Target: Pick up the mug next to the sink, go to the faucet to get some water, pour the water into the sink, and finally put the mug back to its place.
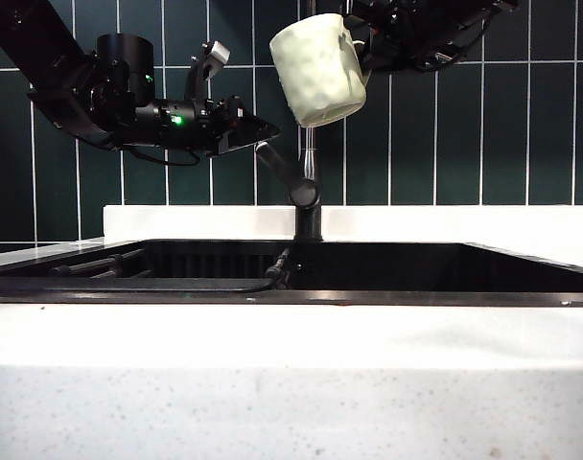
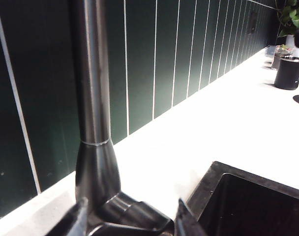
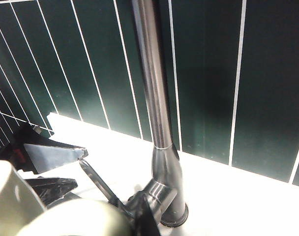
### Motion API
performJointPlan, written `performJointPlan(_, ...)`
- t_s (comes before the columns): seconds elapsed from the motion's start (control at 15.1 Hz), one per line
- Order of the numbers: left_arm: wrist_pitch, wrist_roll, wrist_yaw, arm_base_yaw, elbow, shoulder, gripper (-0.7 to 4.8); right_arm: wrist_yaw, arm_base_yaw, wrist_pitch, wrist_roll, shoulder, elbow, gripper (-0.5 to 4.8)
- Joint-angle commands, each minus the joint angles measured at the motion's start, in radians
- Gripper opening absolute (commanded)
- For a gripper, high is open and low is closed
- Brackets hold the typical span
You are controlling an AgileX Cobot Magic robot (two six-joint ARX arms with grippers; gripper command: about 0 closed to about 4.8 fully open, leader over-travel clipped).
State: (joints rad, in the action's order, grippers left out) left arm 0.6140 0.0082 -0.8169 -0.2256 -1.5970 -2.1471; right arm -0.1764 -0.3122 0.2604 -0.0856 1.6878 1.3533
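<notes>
Evidently the right gripper (image 1: 361,43) is clamping the mug (image 1: 317,69) high (for filling), while the half-open left gripper (image 1: 245,129) is straddling the faucet (image 1: 308,182) lever (image 1: 277,163).

dark green tiled wall (image 1: 483,134), white speckled counter (image 1: 291,383), white plant pot (image 2: 290,73)

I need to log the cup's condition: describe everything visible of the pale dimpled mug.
The pale greenish-white ceramic mug has a dimpled, hammered-looking surface. It hangs tilted high above the black sink, in front of the thin dark faucet pipe. The right gripper, shut on it, holds it from the right side. Its inside is not visible.
</notes>
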Motion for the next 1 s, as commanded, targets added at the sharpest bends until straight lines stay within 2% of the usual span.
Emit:
performJointPlan(0.07,-0.084,0.003,-0.108,-0.003,-0.001,0.001,2.23,-0.001,0.000,0.050,-0.010,-0.012,0.010,-0.01)
performJointPlan(0.4,-0.134,0.003,-0.166,-0.007,-0.001,0.001,2.23,-0.001,0.001,0.051,-0.002,-0.012,0.010,-0.01)
performJointPlan(0.46,-0.143,0.004,-0.192,-0.007,-0.001,0.001,2.09,-0.001,0.001,0.051,0.008,-0.012,0.010,-0.01)
performJointPlan(0.66,-0.142,0.046,-0.183,-0.006,-0.002,0.002,2.06,0.002,0.001,0.051,0.010,-0.012,0.010,-0.01)
performJointPlan(0.86,-0.103,0.034,-0.223,-0.006,-0.007,0.017,2.07,0.003,0.003,0.051,0.012,-0.011,0.010,-0.01)
performJointPlan(1.0,-0.045,-0.018,-0.233,-0.006,-0.007,0.037,2.07,0.026,0.005,0.050,0.016,-0.011,0.010,-0.01)
